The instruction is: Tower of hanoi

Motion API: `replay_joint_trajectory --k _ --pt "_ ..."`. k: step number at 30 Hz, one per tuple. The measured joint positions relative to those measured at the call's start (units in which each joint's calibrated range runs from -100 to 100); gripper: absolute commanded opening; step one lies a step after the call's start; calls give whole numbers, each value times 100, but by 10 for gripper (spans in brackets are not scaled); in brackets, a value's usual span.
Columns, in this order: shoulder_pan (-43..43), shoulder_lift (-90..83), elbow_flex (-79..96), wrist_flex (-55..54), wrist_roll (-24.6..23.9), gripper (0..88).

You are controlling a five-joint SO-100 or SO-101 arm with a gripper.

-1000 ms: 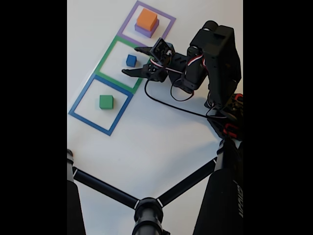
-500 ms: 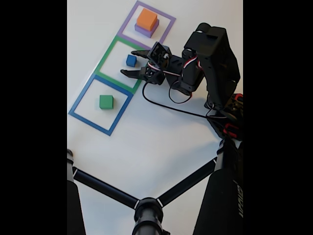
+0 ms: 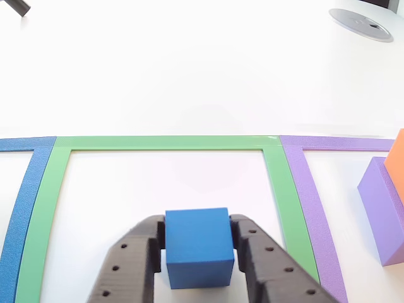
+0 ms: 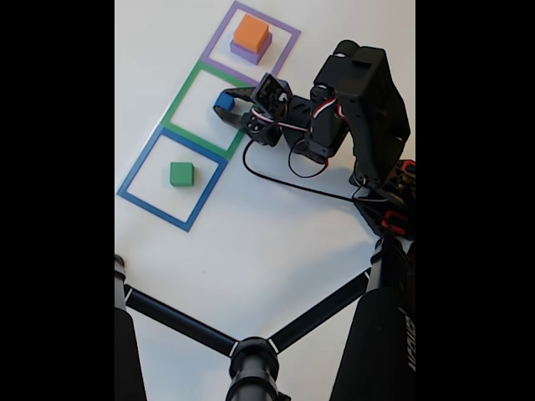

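White tabletop (image 4: 276,242), three taped squares in a diagonal row, and we're mid-game here. Largest piece first: the purple block (image 4: 247,53) sits in the purple square (image 4: 287,35) toward the far edge of the tabletop, with the orange block (image 4: 252,32) stacked on top of it — that pair looks settled, and the other view catches their edge at its right side. Next down, the green block (image 4: 181,174) rests alone on the tabletop inside the blue square (image 4: 132,178), nearest of the three.

Now the action: the smallest, the blue block (image 3: 197,245), is in the green square (image 3: 170,142), the middle one, and the gripper (image 3: 197,243) has it! The jaws are closed down snug against both sides of the cube, one finger pressed to each face. Whether the cube is lifted or resting on the tabletop, I can't tell.

My read: a grasp is made, nothing carried yet. Four blocks across three squares, so plenty of moves remain before one full stack stands.
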Motion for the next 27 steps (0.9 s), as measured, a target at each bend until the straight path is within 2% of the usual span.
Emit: replay_joint_trajectory --k 8,13,19,23,27 --pt "-82 -279 212 242 0 32" --pt "-152 -1604 522 1258 0 32" --pt "-164 -4213 443 4143 0 31" --pt "-129 -5977 -266 6812 0 30" --pt "-82 -7016 -1372 9375 18 31"
